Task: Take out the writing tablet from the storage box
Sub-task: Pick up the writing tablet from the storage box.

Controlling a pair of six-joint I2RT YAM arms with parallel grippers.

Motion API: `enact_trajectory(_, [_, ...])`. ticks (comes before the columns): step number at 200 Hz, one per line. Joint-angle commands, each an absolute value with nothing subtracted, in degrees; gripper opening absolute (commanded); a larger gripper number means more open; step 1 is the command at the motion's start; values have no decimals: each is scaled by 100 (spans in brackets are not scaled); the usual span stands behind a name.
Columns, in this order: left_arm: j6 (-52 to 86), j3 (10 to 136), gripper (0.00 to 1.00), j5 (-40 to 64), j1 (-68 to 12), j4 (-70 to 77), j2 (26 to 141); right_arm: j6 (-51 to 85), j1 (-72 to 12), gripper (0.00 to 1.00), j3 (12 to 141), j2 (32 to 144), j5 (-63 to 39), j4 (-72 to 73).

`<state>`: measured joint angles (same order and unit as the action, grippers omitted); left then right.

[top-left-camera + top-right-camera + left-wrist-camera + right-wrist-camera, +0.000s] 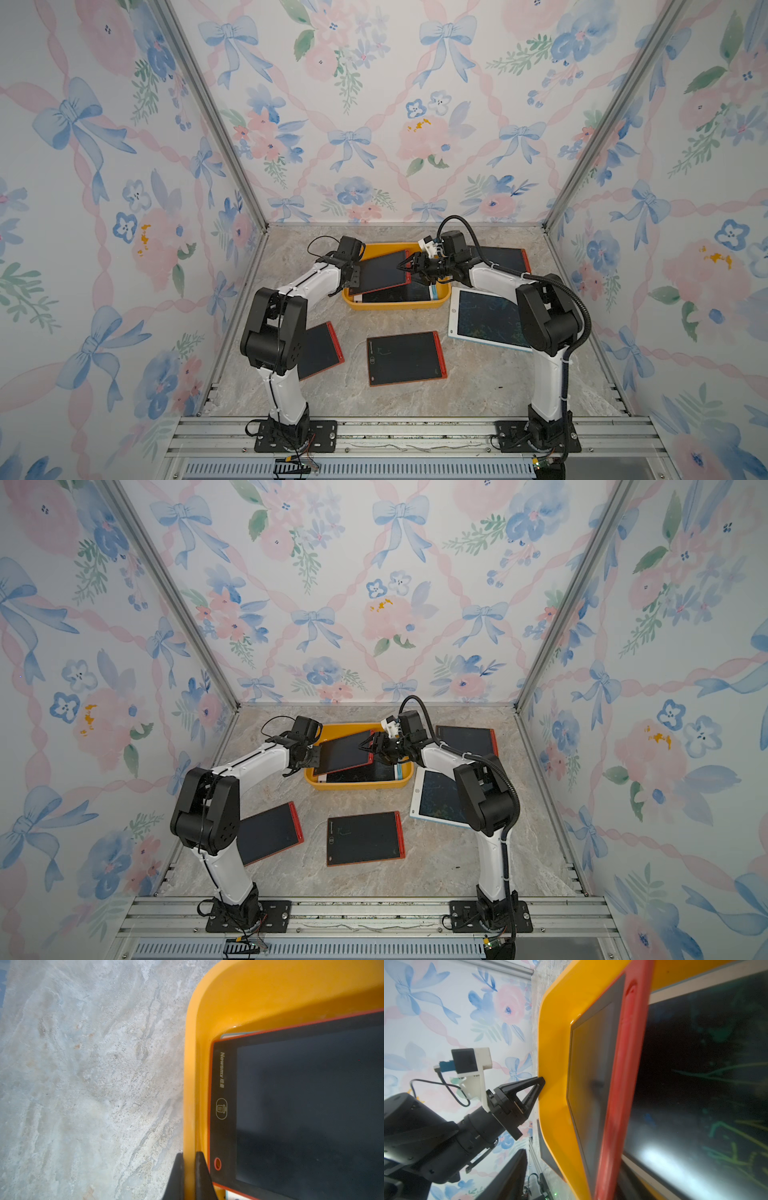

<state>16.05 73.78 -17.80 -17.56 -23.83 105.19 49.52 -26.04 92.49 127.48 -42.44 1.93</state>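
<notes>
The yellow-orange storage box [395,306] [357,784] stands at the back middle of the table. A red-framed writing tablet [380,272] [347,752] lies tilted in it, its right end raised over other tablets. My left gripper [189,1155] [352,277] is shut on the box's left rim [190,1084], one finger on each side of the wall. My right gripper [409,266] [571,1167] is open, its jaws on either side of the tablet's red right edge [623,1084]. One of its fingers [508,1178] stands well off the tablet's face.
Under the red tablet lies a white-framed tablet [395,296] with green scribbles [706,1084]. On the marble table lie a red tablet [405,358] at front middle, one by the left arm [320,351], a big white one [486,320] and a red one [505,258] at right.
</notes>
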Motion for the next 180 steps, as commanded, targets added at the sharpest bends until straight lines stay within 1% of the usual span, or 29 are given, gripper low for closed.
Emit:
enact_trajectory(1, [1542, 7436, 0, -1761, -1804, -2393, 10626, 4514, -2759, 57, 9553, 12742, -3909, -451])
enact_trajectory(28, [1566, 7427, 0, -1801, -1786, -2395, 10619, 4410, -2835, 50, 9748, 12849, -3733, -754])
enact_trajectory(47, [1579, 7429, 0, -1819, -1782, -2390, 10601, 4329, -2882, 42, 9863, 12903, -3569, -988])
enact_trajectory(68, [1579, 7427, 0, -1815, -1775, -2391, 10600, 4306, -2910, 38, 9887, 12928, -3516, -1028])
enact_trajectory(111, [1574, 7418, 0, -1811, -1744, -2388, 10592, 4307, -2929, 20, 9898, 12965, -3439, -1046])
enact_trajectory(133, [1581, 7418, 0, -1796, -1739, -2387, 10582, 4315, -2935, 19, 9895, 12973, -3424, -1047])
enact_trajectory(162, [1579, 7420, 0, -1793, -1733, -2388, 10575, 4312, -2962, 14, 9907, 12981, -3377, -1087])
enact_trajectory(174, [1582, 7418, 0, -1793, -1730, -2384, 10572, 4308, -2962, 10, 9910, 12981, -3340, -1121])
enact_trajectory(180, [1576, 7418, 0, -1794, -1729, -2384, 10571, 4309, -2964, 10, 9905, 12982, -3334, -1125])
